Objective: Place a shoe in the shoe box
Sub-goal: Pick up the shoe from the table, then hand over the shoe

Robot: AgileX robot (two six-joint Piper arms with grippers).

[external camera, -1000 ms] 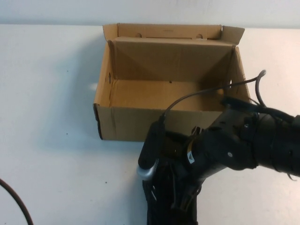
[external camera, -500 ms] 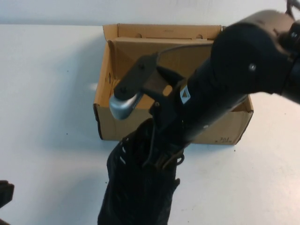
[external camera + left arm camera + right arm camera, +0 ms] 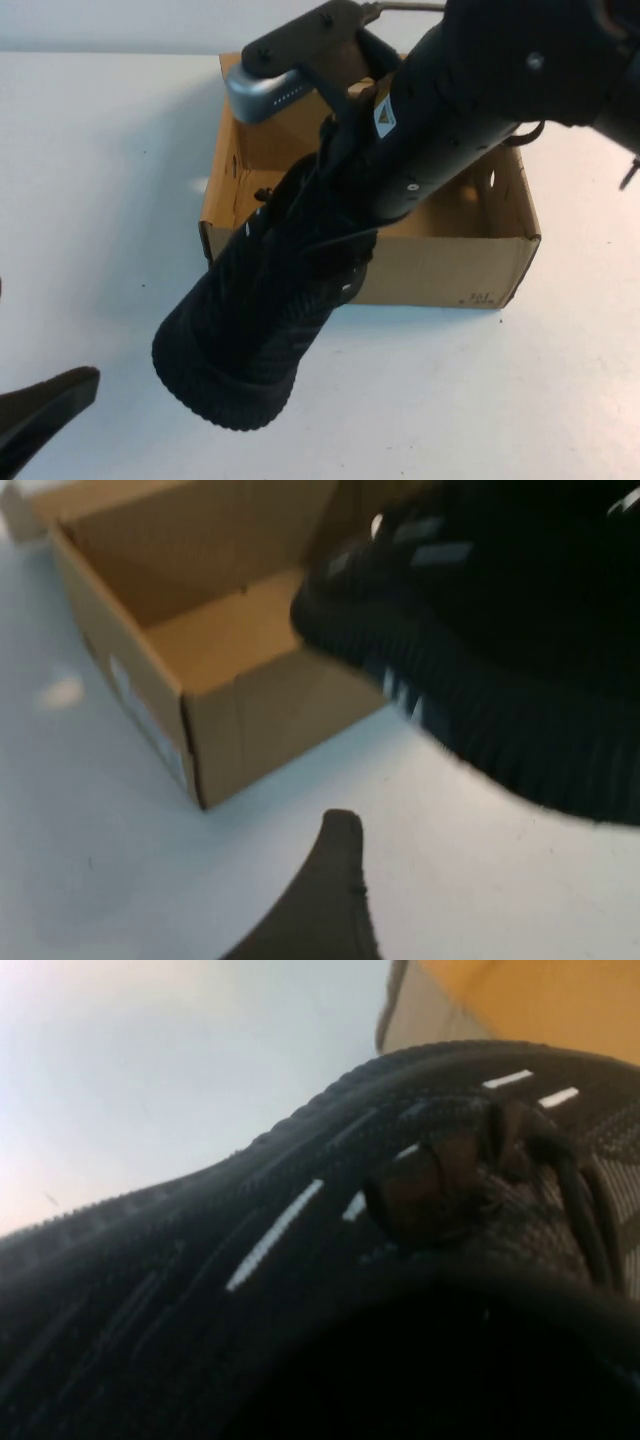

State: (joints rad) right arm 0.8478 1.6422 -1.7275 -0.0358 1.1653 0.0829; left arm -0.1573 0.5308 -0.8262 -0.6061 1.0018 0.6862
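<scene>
The black knit shoe (image 3: 250, 315) hangs in the air in front of the box's near left corner, tilted, its toe low and toward the front left, its heel up by the box. My right gripper (image 3: 338, 205) grips it at the collar, its fingers hidden by the shoe and the arm. The right wrist view shows the shoe's (image 3: 300, 1220) white dashes and laces close up. The open brown shoe box (image 3: 500, 262) stands behind, partly hidden by the right arm. My left gripper (image 3: 45, 410) is at the front left, high over the table, empty; one finger (image 3: 335, 900) shows.
The white table (image 3: 100, 200) runs all round the box. The left wrist view shows the box's near corner (image 3: 200, 740) and the raised shoe (image 3: 520, 660) above it. The right arm (image 3: 480, 90) covers the box's back right part.
The right arm has lifted the shoe off the table and swung it up and back toward the box, toe now pointing front left. The left gripper has come into view at the front left.
</scene>
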